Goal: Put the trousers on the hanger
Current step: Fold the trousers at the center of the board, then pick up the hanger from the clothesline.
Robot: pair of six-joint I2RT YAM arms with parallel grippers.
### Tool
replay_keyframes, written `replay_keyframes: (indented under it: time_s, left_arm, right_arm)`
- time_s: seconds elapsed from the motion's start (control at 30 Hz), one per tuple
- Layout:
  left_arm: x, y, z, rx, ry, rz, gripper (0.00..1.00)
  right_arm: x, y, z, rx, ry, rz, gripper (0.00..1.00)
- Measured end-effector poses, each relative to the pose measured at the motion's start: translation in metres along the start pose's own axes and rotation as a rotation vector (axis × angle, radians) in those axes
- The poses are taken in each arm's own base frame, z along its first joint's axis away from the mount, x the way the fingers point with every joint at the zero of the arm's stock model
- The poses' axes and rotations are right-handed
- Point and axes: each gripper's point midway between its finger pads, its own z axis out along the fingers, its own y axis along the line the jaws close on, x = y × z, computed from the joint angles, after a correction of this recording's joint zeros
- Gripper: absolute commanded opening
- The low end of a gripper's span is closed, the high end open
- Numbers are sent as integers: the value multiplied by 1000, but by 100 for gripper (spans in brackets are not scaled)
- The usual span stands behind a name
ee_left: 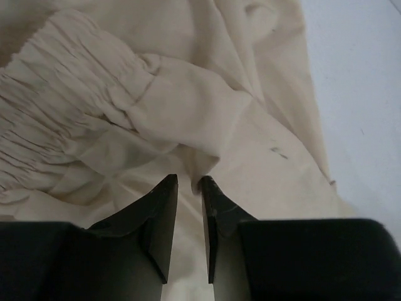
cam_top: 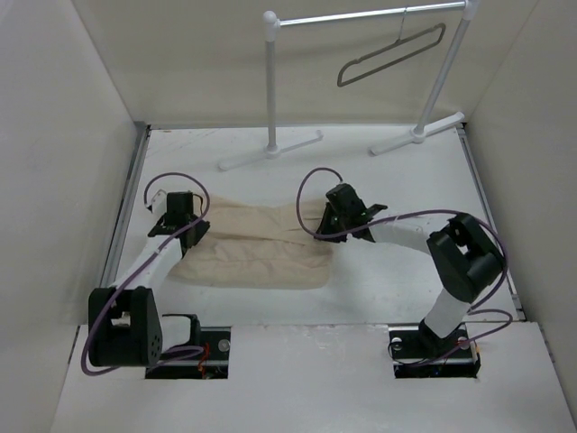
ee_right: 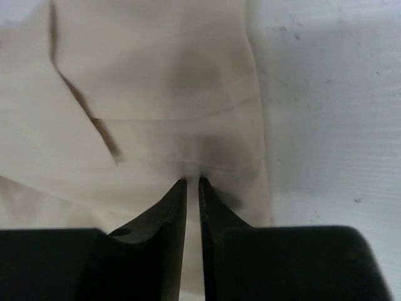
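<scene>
The beige trousers (cam_top: 257, 248) lie folded flat on the white table, between my two arms. My left gripper (cam_top: 180, 215) is at their left end, by the gathered waistband (ee_left: 56, 113). Its jaws (ee_left: 189, 182) stand nearly together, with a fold of the cloth (ee_left: 188, 94) just beyond the tips. My right gripper (cam_top: 332, 216) is at the right end of the trousers. Its jaws (ee_right: 193, 182) are nearly shut just over the smooth cloth (ee_right: 156, 81). The grey hanger (cam_top: 393, 54) hangs tilted from the rack's bar at the back right, well away from both grippers.
The white tubular garment rack (cam_top: 270, 81) stands at the back of the table, with its feet (cam_top: 270, 152) spread on the surface. White walls close in the left, right and back sides. Bare table (cam_top: 388, 271) lies right of the trousers.
</scene>
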Motion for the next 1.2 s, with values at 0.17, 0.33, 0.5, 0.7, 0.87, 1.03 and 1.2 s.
replay_keyframes:
  time_s: [0.17, 0.33, 0.5, 0.7, 0.87, 1.03, 1.2]
  left_arm:
    - [5, -41, -42, 182, -34, 54, 12]
    - [7, -61, -83, 309, -71, 85, 4]
    - [23, -56, -91, 299, -42, 131, 2]
    - [69, -69, -100, 333, 50, 254, 7]
    - [94, -81, -111, 373, 94, 319, 10]
    - [101, -83, -117, 388, 102, 323, 11]
    - [97, -82, -121, 390, 93, 304, 11]
  right_arm:
    - [-6, 6, -19, -30, -3, -7, 63]
    - [-75, 53, -92, -203, -156, -15, 69]
    - [-186, 88, -190, -377, -428, 9, 16]
    - [-324, 95, -264, -493, -716, 141, 41]
    - [-391, 107, -256, -583, -760, 247, 64]
    - [-412, 107, -212, -599, -693, 328, 66]
    - [-423, 113, -194, -622, -654, 363, 60]
